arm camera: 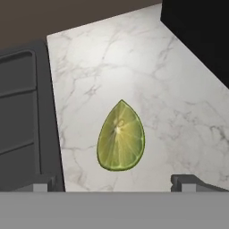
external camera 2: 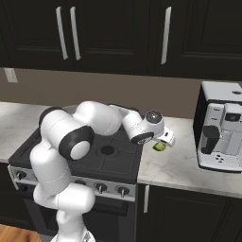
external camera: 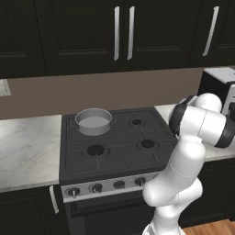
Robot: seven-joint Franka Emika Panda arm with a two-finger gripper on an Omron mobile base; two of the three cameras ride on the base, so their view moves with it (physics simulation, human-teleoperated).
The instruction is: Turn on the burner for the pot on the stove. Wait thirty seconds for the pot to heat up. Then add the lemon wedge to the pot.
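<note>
My white arm (external camera 2: 90, 124) is bent at the elbow and reaches out to its right. My gripper (arm camera: 114, 182) points downward, its two dark fingertips (arm camera: 184, 182) spread wide apart, holding nothing.

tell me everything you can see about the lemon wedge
The lemon wedge is a small yellow-green teardrop slice, its pale core and radiating segments facing up. It lies flat on the white marbled counter, just right of the stove edge and apart from it. Nothing touches it; the fingers stand open over it.
</note>
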